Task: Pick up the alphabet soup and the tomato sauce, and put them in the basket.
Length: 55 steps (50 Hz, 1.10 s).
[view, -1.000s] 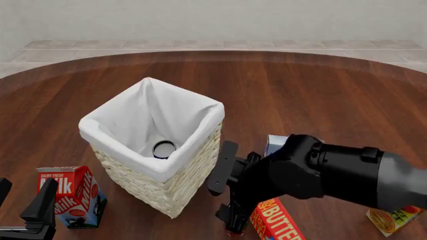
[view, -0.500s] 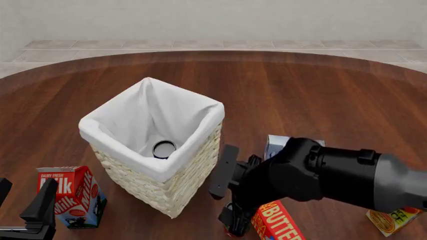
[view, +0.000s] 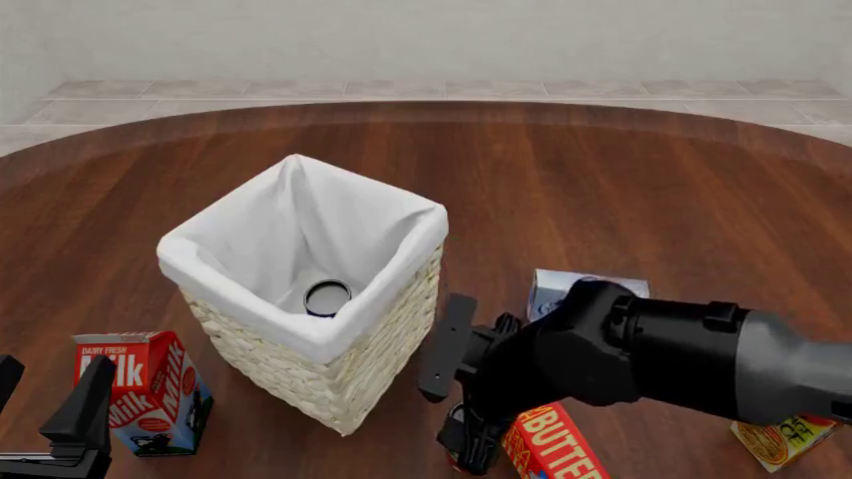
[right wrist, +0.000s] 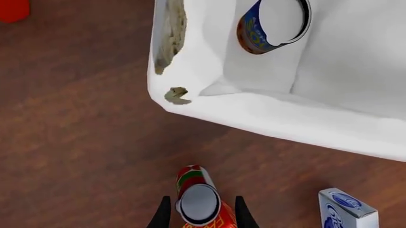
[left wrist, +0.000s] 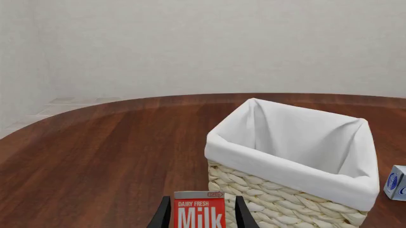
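The basket (view: 349,367) stands left of centre; it also shows in the left wrist view (left wrist: 279,204) and the right wrist view (right wrist: 209,102). The alphabet soup (view: 326,297) lies inside it on the liner, and shows in the right wrist view (right wrist: 263,31). The tomato sauce (right wrist: 195,197) stands on the table just right of the basket. My right gripper (right wrist: 201,216) is open and points down with a finger on each side of the can, small gaps showing. In the front view it (view: 460,444) hides nearly all of the can. My left gripper (view: 47,399) is open and empty at the near left.
A milk carton (view: 150,391) stands just ahead of the left gripper, also in the left wrist view (left wrist: 199,211). A butter box (view: 553,447) lies right beside the tomato sauce. A blue-white box (view: 560,287) and a yellow packet (view: 785,436) lie to the right.
My right arm has sunk a little toward the table and the near edge, bringing its fingers lower around the tomato sauce. The left arm has not moved.
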Each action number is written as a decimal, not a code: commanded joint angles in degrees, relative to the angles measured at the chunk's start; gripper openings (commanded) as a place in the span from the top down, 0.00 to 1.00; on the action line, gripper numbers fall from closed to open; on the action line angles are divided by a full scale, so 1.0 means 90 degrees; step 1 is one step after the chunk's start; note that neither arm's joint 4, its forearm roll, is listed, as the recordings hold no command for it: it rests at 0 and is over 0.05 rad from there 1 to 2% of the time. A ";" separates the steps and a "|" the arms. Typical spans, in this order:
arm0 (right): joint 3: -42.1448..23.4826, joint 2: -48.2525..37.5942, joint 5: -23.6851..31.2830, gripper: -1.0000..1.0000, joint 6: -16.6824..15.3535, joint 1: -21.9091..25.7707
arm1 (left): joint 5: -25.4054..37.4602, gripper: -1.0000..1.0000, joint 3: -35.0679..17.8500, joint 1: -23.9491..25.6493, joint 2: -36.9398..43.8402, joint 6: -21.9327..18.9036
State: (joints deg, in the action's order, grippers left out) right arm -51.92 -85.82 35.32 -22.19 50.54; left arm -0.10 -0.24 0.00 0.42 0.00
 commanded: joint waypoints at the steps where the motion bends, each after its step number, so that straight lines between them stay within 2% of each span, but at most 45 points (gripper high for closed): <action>1: 0.0101 -0.0012 -0.0087 0.00 0.0041 0.0048 | 0.0000 0.00 0.0000 0.0000 0.0000 0.0000; 24: 0.0308 -0.0043 -0.0233 0.00 0.0159 0.0151 | 0.0000 0.00 0.0000 0.0000 0.0000 0.0000; 55: 0.0401 -0.0169 -0.0392 0.00 0.0088 0.0016 | 0.0000 0.00 0.0000 0.0000 0.0000 0.0000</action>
State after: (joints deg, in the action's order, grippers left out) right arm -48.50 -86.87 32.31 -21.26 50.94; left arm -0.10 -0.24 0.00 0.42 0.00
